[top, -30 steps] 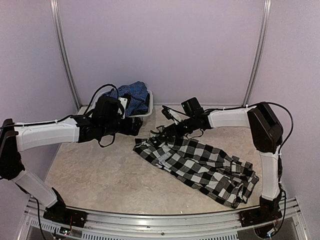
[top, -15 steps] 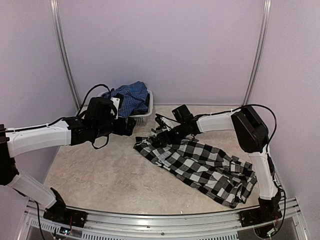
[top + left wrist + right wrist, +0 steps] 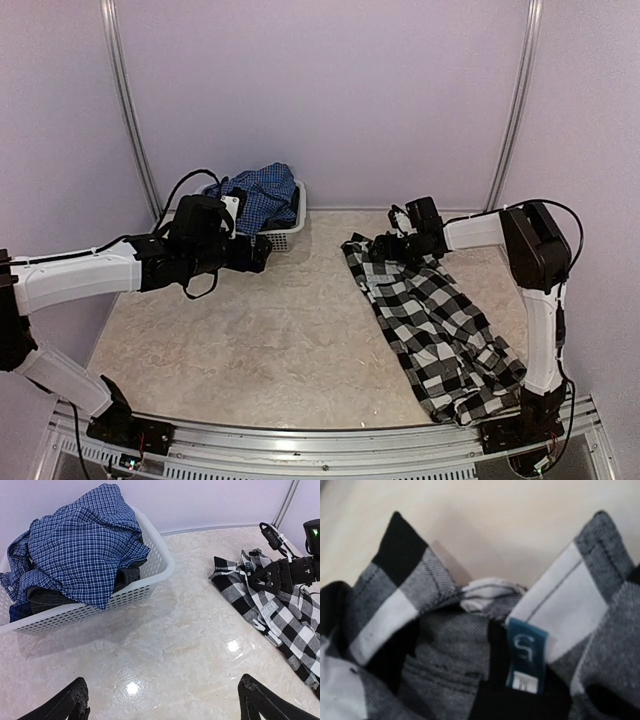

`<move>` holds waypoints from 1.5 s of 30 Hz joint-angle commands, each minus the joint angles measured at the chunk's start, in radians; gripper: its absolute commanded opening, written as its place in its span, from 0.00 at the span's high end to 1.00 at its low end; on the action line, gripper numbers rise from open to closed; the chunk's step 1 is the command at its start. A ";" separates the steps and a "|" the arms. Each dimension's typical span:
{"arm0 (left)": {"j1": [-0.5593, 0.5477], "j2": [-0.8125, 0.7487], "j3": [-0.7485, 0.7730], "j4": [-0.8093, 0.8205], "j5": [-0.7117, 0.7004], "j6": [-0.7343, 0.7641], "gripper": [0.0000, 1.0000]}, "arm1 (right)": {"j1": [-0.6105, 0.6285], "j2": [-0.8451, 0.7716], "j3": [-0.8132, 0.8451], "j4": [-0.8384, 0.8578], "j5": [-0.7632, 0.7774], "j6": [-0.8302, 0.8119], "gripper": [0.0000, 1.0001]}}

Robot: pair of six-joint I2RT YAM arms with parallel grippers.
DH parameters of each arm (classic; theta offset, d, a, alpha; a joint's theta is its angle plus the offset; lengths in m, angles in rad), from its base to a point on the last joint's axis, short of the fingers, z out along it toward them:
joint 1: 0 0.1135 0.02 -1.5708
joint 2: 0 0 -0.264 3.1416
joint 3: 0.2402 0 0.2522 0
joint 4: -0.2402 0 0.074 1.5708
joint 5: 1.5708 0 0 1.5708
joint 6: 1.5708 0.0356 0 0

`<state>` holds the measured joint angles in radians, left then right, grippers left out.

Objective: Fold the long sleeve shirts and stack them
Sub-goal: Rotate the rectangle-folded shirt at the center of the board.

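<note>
Left gripper [image 3: 162, 695]: fingers spread wide, above bare table [image 3: 250, 330].
Right gripper [image 3: 388, 245]: at black-and-white shirt's [image 3: 440, 325] collar — grip cannot be told.
Blue shirt [image 3: 80, 545]: heaped in basket [image 3: 150, 580].

Looked closely into the open collar [image 3: 580, 580] of the black-and-white checked shirt [image 3: 445, 645]; saw a blue label [image 3: 526, 652] inside the neck and pale table [image 3: 485, 520] beyond it.

A blue tag [image 3: 526, 647] inside the checked shirt's [image 3: 395, 605] collar bears a pale logo, too blurred to read. The white tag [image 3: 522, 682] beneath is unreadable too.
</note>
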<state>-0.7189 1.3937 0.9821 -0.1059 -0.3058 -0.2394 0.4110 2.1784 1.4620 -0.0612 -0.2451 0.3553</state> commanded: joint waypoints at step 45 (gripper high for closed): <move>-0.062 0.103 0.011 0.015 0.087 -0.030 0.01 | 0.321 -0.695 -0.774 -0.243 0.184 0.172 0.07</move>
<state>-0.7803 1.4940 0.9833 -0.1043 -0.2287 -0.2722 0.7246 1.4105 0.6708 -0.3359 -0.0628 0.5446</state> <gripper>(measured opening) 0.990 0.925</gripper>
